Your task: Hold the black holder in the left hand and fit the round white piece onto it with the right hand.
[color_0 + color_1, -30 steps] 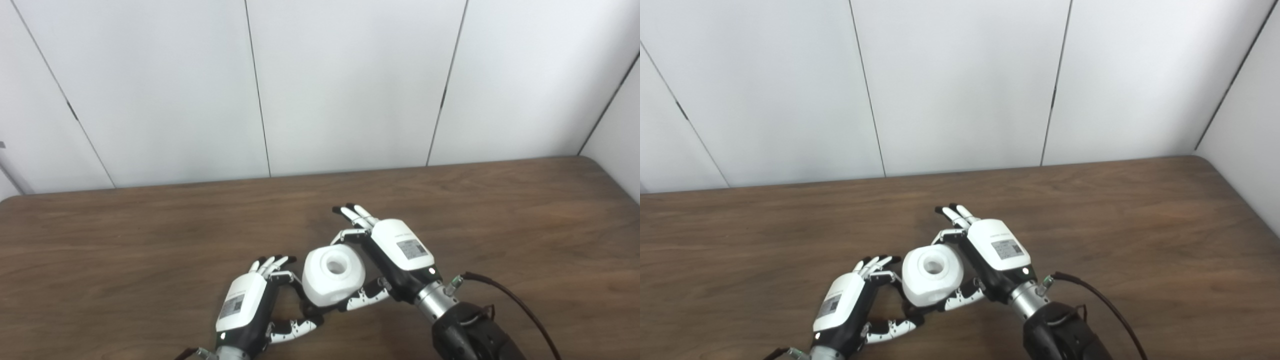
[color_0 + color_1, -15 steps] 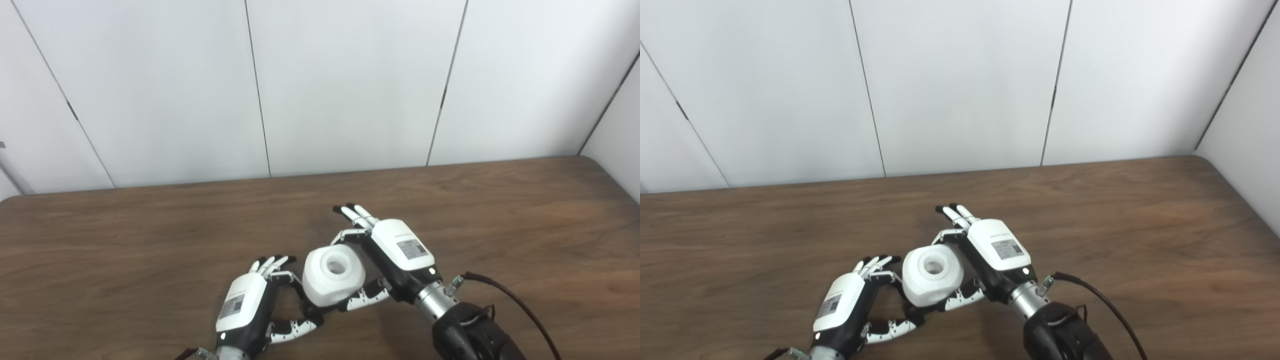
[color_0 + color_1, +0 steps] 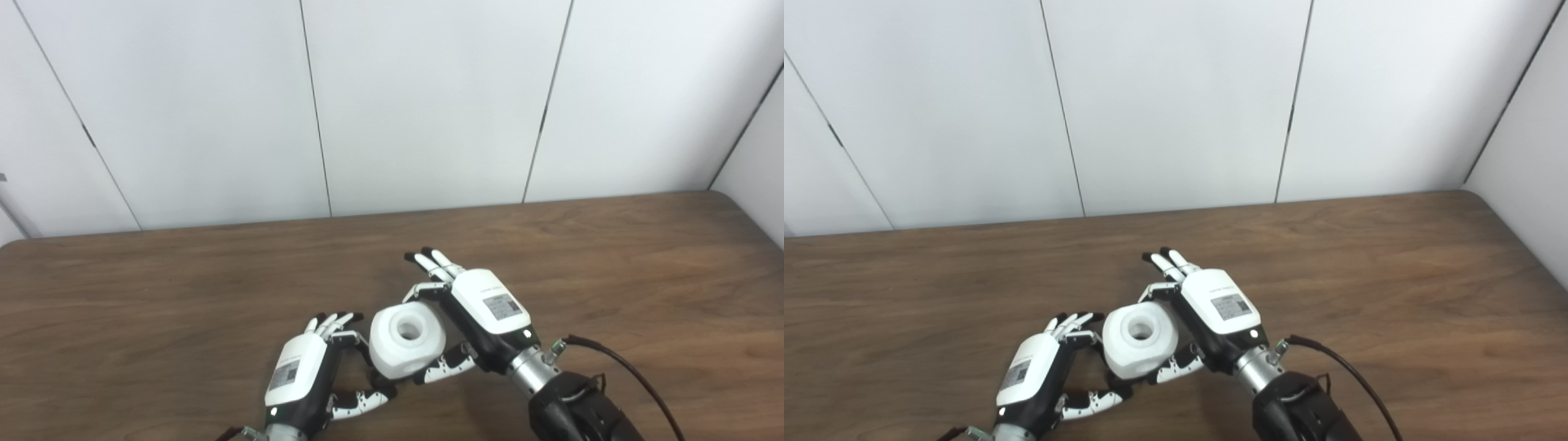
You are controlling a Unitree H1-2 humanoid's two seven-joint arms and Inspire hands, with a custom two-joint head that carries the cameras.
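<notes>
The round white piece [image 3: 404, 339], a chunky white block with a hole in its top, is held near the table's front between the thumb and fingers of my right hand [image 3: 487, 306]. My left hand [image 3: 303, 373] sits just left of it, with thumb and forefinger curled in under the piece. Only a small dark part of the black holder [image 3: 381, 381] shows beneath the white piece, between the left thumb and fingers. The rest of the holder is hidden, and the white piece sits right over it.
The brown wooden table [image 3: 612, 263] stretches wide on both sides, ending at white wall panels behind. A dark cable [image 3: 631, 373] trails from my right wrist toward the bottom right.
The right hand has shifted slightly left and down with the white piece, and the piece's hole now faces more straight up. The left hand has stayed put.
</notes>
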